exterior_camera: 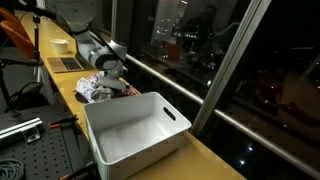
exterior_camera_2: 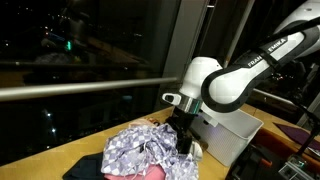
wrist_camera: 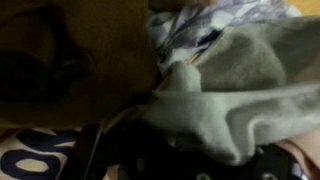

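We see a long wooden counter [exterior_camera: 62, 82] running beside a tall window [exterior_camera: 200, 40], dark outside with scattered lights. A metal rail [exterior_camera_2: 80, 86] crosses the glass. On the counter stands a white bin [exterior_camera: 135, 125], open at the top, and just beside its far end lies a pile of clothes [exterior_camera: 97, 90].

The gripper [exterior_camera_2: 183, 143] points straight down into that pile, and we take its jaws to be spread wide. Its fingertips are sunk among the folds of a patterned cloth [exterior_camera_2: 140, 150], white with purple markings, which forms the top of the heap. We cannot tell whether any fabric sits between the fingers.

In an exterior view a dark garment [exterior_camera_2: 95, 168] spreads out from under the patterned cloth towards the near edge of the counter. The white bin [exterior_camera_2: 235, 135] sits close behind the gripper. The wrist view is blurred. There a grey cloth [wrist_camera: 240, 85] fills much of the right half of the frame right against the camera, with the patterned cloth [wrist_camera: 200, 25] above it.
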Robot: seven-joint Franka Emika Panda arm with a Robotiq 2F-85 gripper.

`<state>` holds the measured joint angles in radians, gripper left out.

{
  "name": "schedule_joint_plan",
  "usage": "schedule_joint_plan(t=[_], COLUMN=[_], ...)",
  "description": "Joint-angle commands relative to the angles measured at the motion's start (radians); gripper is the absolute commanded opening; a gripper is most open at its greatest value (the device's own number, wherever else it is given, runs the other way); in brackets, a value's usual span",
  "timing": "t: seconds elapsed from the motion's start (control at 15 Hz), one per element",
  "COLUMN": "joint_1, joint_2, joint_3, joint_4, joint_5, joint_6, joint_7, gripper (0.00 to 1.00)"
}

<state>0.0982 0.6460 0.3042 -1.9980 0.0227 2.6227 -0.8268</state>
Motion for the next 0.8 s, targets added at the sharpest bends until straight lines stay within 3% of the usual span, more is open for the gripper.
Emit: schedule_joint_plan(t=[0.0, 0.53, 0.73], joint_1=[-0.077, -0.304, -0.372], joint_2=[-0.022, -0.281, -0.399], joint_3=[0.033, 0.155, 0.195], joint_4=[-0.036, -0.267, -0.350], joint_5=[0.016, 0.202, 0.372], joint_6=[0.028, 0.071, 0.063], joint_7=[-0.020, -0.135, -0.274], gripper=[0.74, 0.12, 0.00])
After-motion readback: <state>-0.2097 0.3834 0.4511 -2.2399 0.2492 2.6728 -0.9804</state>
